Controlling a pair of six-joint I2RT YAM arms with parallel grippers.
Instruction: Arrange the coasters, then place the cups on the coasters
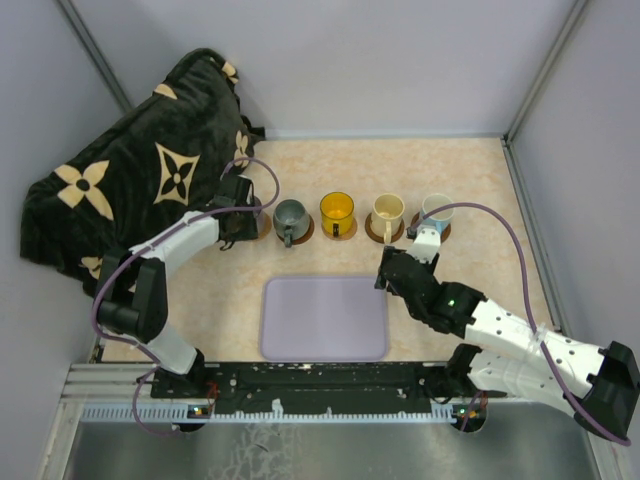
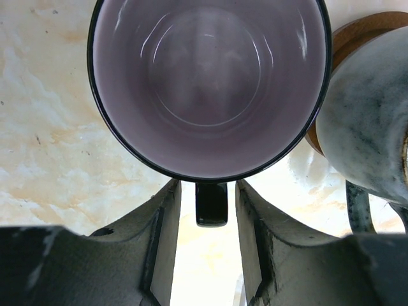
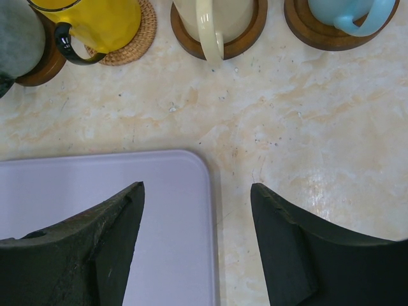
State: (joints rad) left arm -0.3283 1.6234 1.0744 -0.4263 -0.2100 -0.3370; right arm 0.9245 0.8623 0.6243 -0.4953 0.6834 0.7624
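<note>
The left tool [image 2: 208, 191] stood a little open around the handle [image 2: 211, 204] of the purple cup [image 2: 207, 83], not touching it, with that last cup at 9 o'clock of the grey-green cup [image 2: 363, 127], so next it likely needed to pull straight back, while the right tool [image 3: 197, 191] hung open and empty.

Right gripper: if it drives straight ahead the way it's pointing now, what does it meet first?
Probably the cream ceramic mug, whose handle faces the right gripper from its dark round wooden coaster. Only the flat lavender tray's corner and beige tabletop lie between; height is unclear.
</note>
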